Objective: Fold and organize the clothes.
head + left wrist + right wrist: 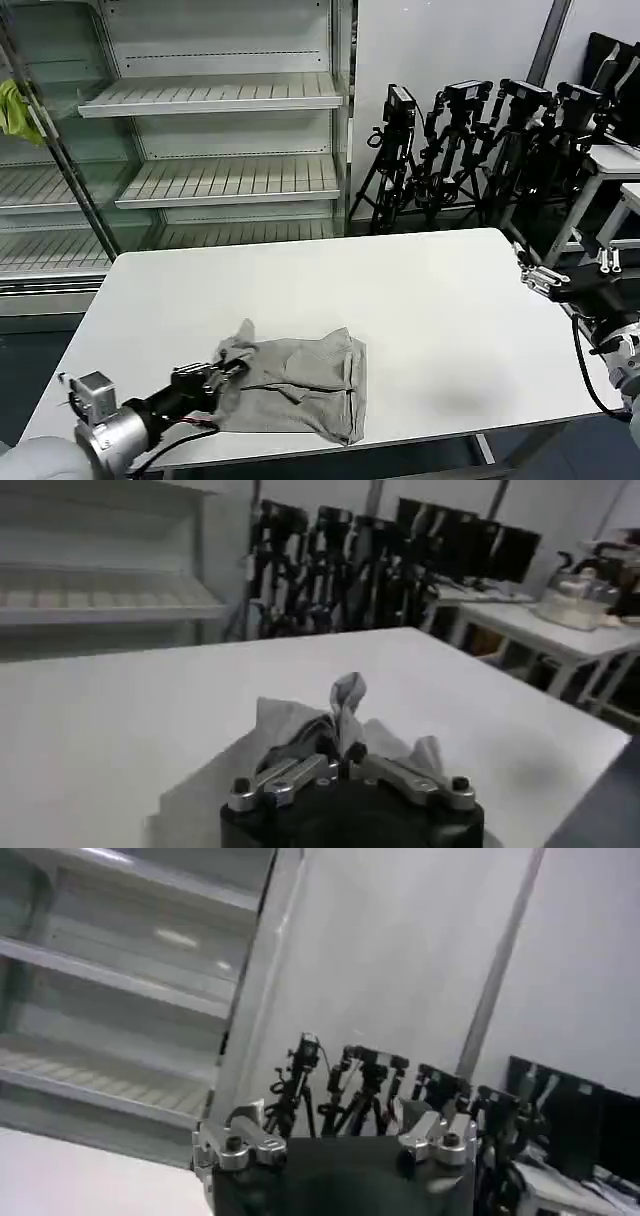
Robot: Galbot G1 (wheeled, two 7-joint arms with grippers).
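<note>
The clothes are one light grey T-shirt [300, 385] lying folded into a rough rectangle on the near left part of the white table [440, 310]. A bunched corner of it stands up at its left edge. My left gripper [232, 368] reaches in low from the table's near left corner and is shut on that raised corner. In the left wrist view the fabric [345, 695] rises in a peak straight out of the closed left gripper [340, 755]. My right gripper [535, 272] hovers open beyond the table's right edge, far from the shirt and holding nothing.
Empty white shelving [220, 95] stands behind the table, with a yellow-green cloth [15, 110] hanging at the far left. Black tripods [470, 150] cluster at the back right, next to other white tables [615, 160]. The table's middle and right are bare.
</note>
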